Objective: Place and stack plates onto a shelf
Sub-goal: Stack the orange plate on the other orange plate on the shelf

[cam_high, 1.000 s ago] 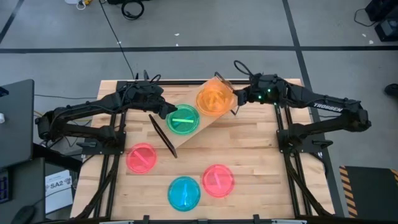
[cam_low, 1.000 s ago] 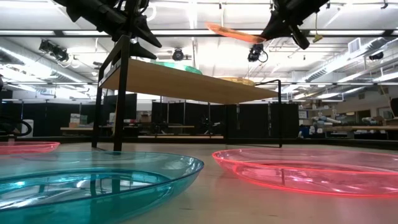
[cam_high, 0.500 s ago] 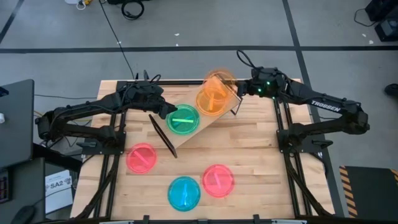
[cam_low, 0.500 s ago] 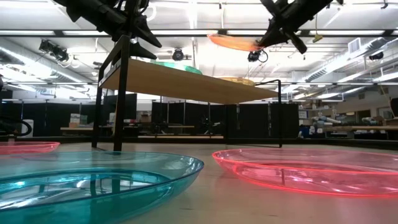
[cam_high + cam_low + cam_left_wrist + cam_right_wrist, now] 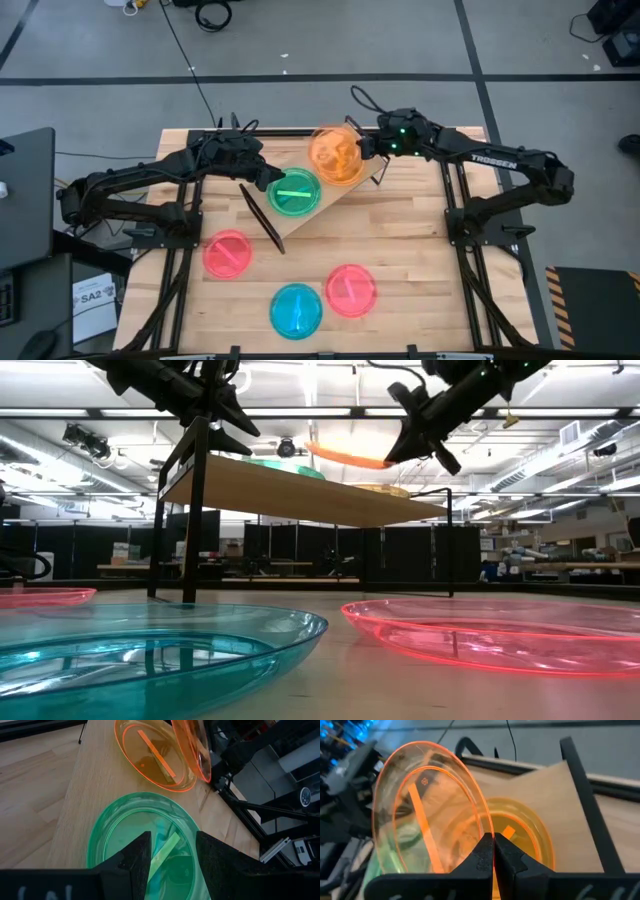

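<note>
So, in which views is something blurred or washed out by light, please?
High view: the orange plate carried by the right hand is smeared by motion. Low view: ceiling strip lights glare brightly, and the near blue plate looks soft. Right wrist view: the background at upper left is out of focus.

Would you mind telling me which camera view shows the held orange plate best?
The right wrist view: the orange plate fills it, its rim pinched in the right gripper. The high view shows it blurred above the shelf; the low view edge-on; the left wrist view only a slice.
</note>
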